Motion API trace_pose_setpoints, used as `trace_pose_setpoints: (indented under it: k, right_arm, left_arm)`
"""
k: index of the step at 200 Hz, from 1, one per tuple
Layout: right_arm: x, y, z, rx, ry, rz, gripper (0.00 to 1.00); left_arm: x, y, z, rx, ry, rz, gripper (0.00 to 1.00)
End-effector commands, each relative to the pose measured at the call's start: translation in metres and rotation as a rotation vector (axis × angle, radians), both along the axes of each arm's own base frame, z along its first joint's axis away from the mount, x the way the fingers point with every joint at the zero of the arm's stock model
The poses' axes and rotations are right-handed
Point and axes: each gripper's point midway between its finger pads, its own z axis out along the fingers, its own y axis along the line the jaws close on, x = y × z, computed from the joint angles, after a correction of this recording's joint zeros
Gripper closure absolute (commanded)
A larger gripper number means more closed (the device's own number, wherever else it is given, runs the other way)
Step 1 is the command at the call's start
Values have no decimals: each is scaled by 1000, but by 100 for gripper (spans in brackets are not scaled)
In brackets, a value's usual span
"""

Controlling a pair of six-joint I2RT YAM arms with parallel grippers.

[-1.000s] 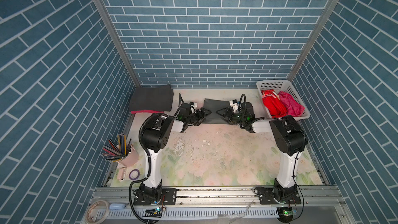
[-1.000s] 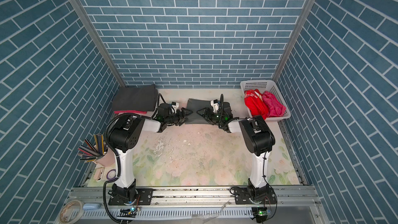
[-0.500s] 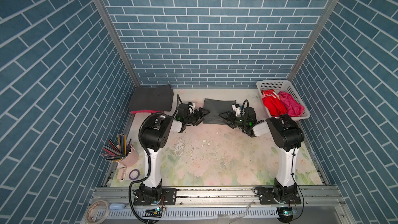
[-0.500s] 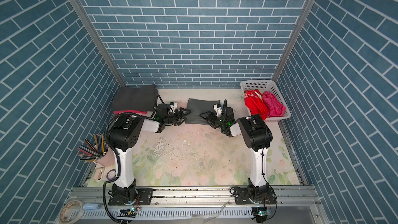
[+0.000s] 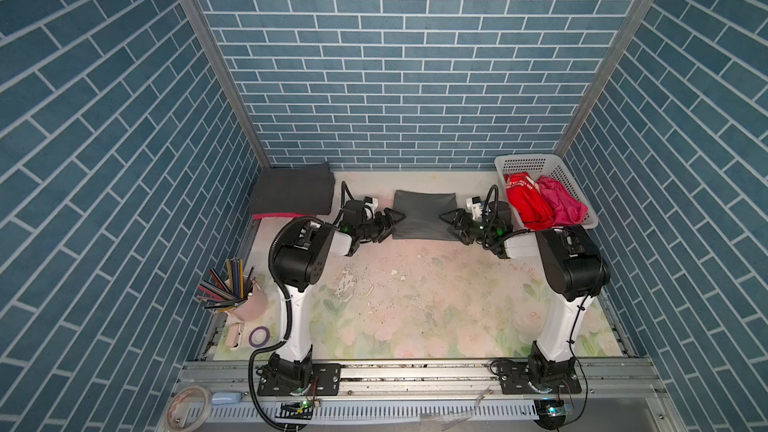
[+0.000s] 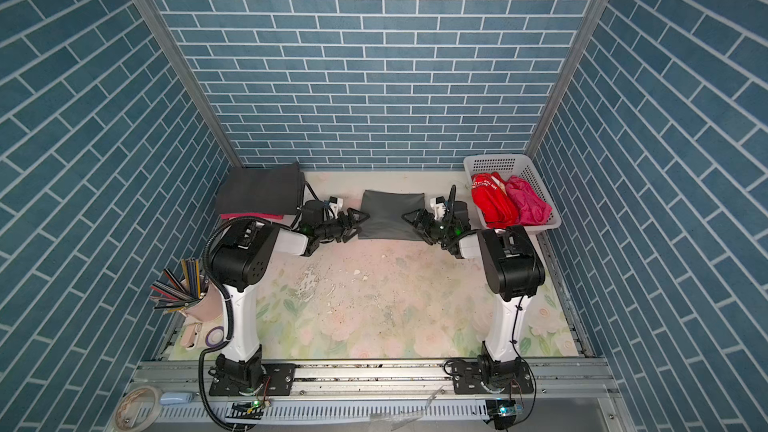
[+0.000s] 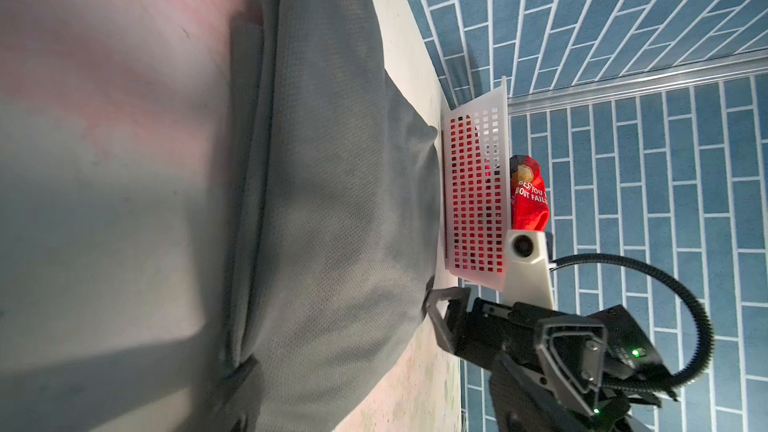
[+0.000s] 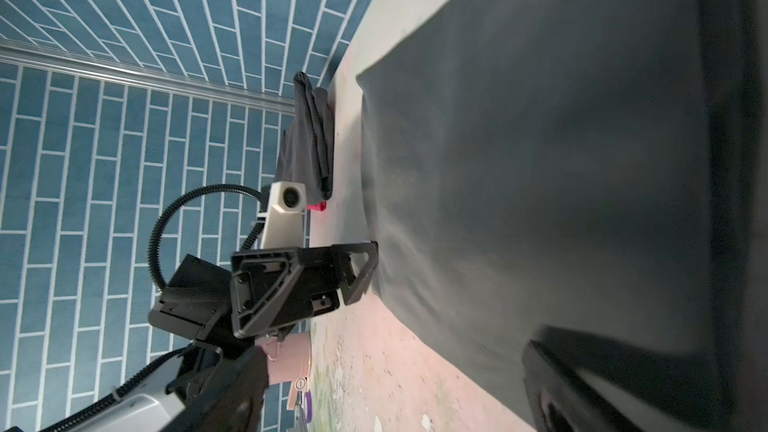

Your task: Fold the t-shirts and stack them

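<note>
A folded mid-grey t-shirt [image 5: 424,214] [image 6: 392,216] lies flat at the back middle of the table. My left gripper [image 5: 394,218] is open at its left edge, and the right gripper [image 5: 449,218] is open at its right edge; neither holds anything. The right wrist view shows the left gripper [image 8: 361,272] touching the shirt's side. A folded charcoal t-shirt [image 5: 293,193] rests on a magenta-pink one [image 5: 276,216] at the back left. The red lettered t-shirt [image 5: 525,203] and another magenta-pink t-shirt [image 5: 559,205] lie crumpled in the basket.
The white perforated basket [image 5: 540,164] stands at the back right, close to my right arm. A pink cup of pencils [image 5: 249,305] and a purple tape roll [image 5: 259,336] sit at the left edge. Blue brick walls enclose three sides.
My right gripper has drawn back to the right, from over the grey t-shirt's middle to its right edge. The shirt now lies flat. The left gripper has hardly moved.
</note>
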Motion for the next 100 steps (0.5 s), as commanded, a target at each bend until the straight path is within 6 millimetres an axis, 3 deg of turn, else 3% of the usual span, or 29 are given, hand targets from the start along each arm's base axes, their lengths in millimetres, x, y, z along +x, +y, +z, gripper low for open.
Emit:
trace_pose_setpoints:
  k: [1, 69, 100]
  right_arm:
    - [15, 7, 32, 13, -73, -2, 4]
    - [31, 71, 41, 228, -33, 18, 4]
    - [29, 96, 27, 227, 8, 35, 4]
  left_arm:
    - [-3, 10, -28, 57, 84, 31, 12]
    - [-7, 11, -28, 66, 80, 27, 12]
    - [-5, 11, -27, 65, 79, 28, 12]
